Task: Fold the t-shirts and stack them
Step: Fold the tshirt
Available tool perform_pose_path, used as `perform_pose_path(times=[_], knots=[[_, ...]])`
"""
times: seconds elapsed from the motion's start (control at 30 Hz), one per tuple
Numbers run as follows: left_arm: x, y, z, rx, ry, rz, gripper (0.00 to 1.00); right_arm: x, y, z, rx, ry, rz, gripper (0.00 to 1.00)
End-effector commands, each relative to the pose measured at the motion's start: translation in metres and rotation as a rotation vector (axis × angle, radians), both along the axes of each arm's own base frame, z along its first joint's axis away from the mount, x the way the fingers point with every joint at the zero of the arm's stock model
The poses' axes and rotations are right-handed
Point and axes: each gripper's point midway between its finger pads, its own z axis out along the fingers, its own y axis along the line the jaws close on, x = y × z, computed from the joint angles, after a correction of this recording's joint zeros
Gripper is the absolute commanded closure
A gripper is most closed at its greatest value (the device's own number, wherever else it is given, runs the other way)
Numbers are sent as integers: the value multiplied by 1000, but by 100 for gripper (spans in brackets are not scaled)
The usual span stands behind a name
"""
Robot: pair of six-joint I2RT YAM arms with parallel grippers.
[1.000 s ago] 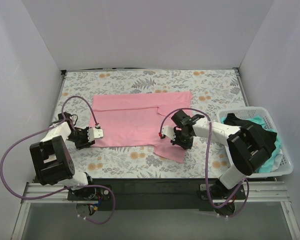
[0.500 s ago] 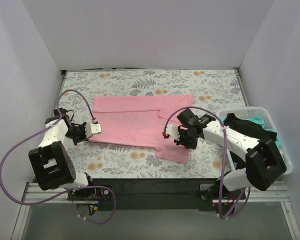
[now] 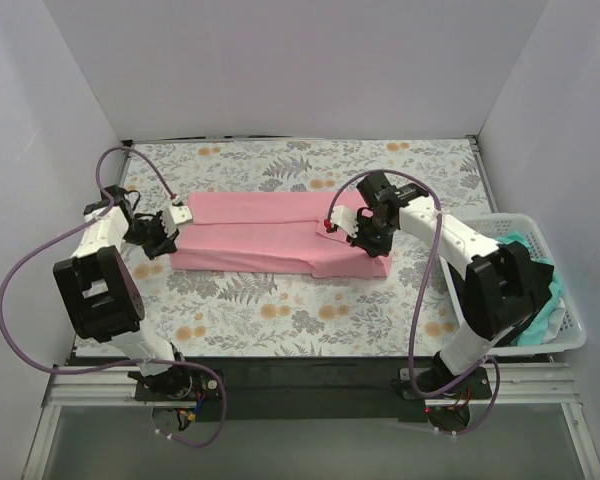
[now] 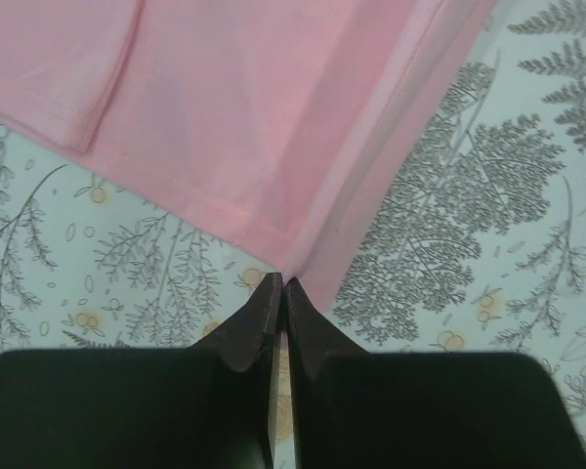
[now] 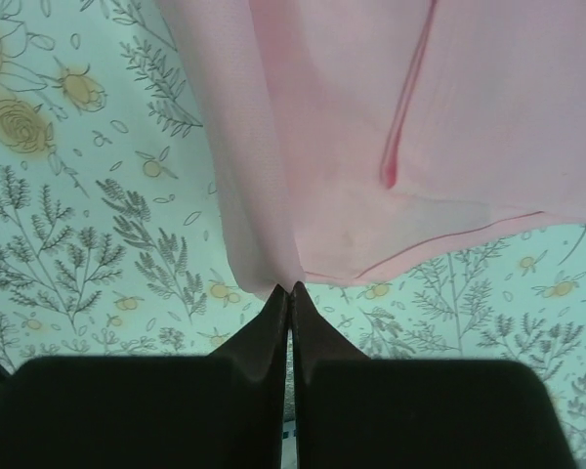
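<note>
Pink is the colour at centre stage: a light pink t-shirt (image 3: 270, 240) stretches as a long band across the middle of the grey-and-orange floral sheet (image 3: 280, 315) that covers the worktop. It runs left to right, and both arms reach in over it from either side.

On the left wrist camera, the left hand (image 4: 279, 291) is clenched, its dark fingertips pressed together with a corner of pink cloth nipped between them. A stitched hem runs up and away from the pinch, and a folded flap shows at the upper left of that view. From above, this hand sits right at the shirt's left end.

Over to the right wrist camera: the right hand (image 5: 290, 293) is clamped tight too, grasping a gathered bit of the same pink shirt. The cloth hangs up and away from the fingertips, with a darker pink seam line running through it and the floral print visible beneath. From above, this hand is over the right part of the band, short of its right end, where the cloth bunches into a thicker lump.

At the right edge of the worktop stands a white lattice basket (image 3: 572, 338), well apart from the pink shirt, with a black t-shirt (image 3: 542, 272) and a mint-green t-shirt (image 3: 548, 314) heaped inside.
</note>
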Motion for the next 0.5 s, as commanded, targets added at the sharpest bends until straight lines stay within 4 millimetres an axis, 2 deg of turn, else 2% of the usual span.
perform_pose_path(times=[0.0,0.13,0.3,0.47], knots=[[30,-1,20,-51,-49,62,100,15,2,10,-4,-3,58,99],[47,0,20,-62,-45,88,100,34,0,3,-22,9,60,99],[61,-1,11,-47,-30,98,100,58,-3,6,-29,-12,55,99],[75,0,5,-43,-31,118,100,65,-7,-5,-55,7,68,99]])
